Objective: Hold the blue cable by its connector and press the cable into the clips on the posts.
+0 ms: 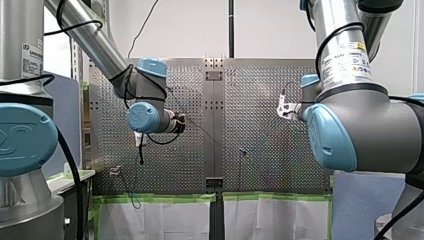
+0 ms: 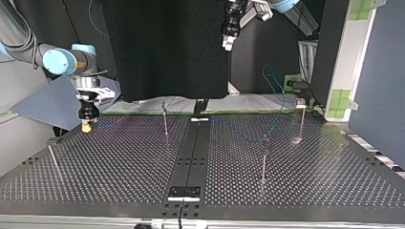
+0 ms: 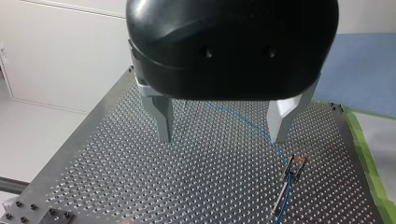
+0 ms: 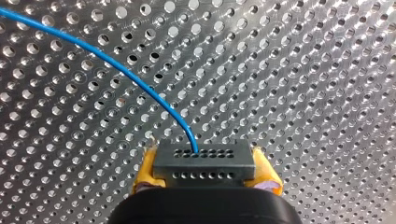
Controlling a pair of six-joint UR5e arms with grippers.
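The thin blue cable arcs from the dark grey rectangular multi-hole connector. Four slim metal clip-topped posts stand upright, well apart.

A white wall fills the front view's back; a blue screen lower right.

In the right wrist view we see bright, even light on the perforated table ahead of the yellow pads. Every hole rim glints, and the connector clamped between the pads is evenly lit. Below the spread metal fingers the plate carries a pale sheen. In the top view the table lies dim before a black curtain. In the front view the wall is bright.
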